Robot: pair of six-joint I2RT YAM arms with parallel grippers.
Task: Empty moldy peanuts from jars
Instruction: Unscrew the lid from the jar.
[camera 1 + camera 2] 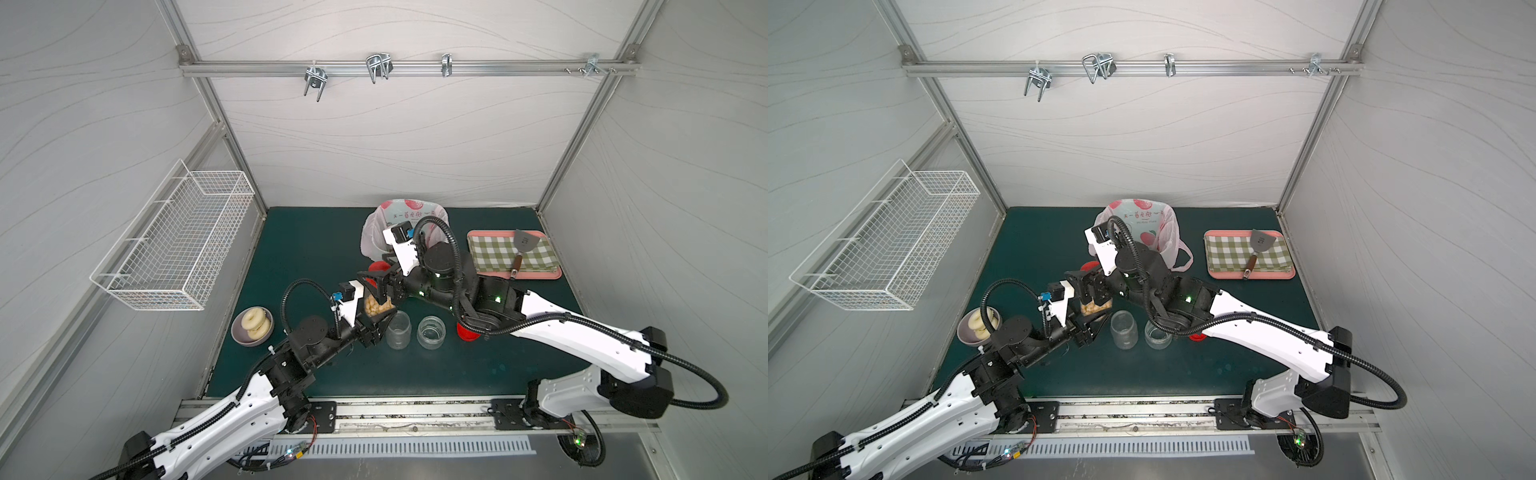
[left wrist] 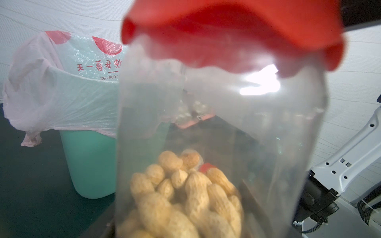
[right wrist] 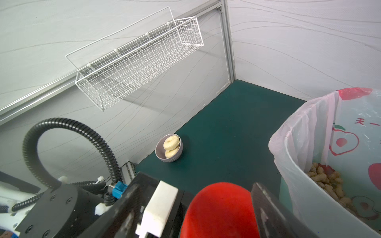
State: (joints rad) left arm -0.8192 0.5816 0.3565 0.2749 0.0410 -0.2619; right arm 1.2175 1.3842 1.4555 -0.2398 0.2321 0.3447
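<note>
The last full jar (image 1: 378,306) is upright over the middle of the counter (image 1: 316,249). Its lower half is packed with moldy peanuts (image 2: 185,195) and its red lid (image 2: 237,31) is still on. The left hand (image 1: 376,313) clamps the jar round its lower body, jaws wide to fit it. The right hand (image 1: 384,286) sits at the lid with a jaw on either side. One jaw looks to touch the lid in the right wrist view, but I cannot tell whether the hand actually squeezes.

Just beside the held jar stand a taller empty jar (image 1: 398,330) and a shorter empty jar (image 1: 431,331), both open. A loose lid (image 1: 466,333) lies next to them under the right arm. Farther back, the mint-green bin (image 2: 90,160) with its pink bag (image 2: 51,92) already holds dumped peanuts (image 3: 325,179).

By my reckoning two of the three jars are done. What is left is to unscrew this lid, carry the jar to the bin and tip it out.
</note>
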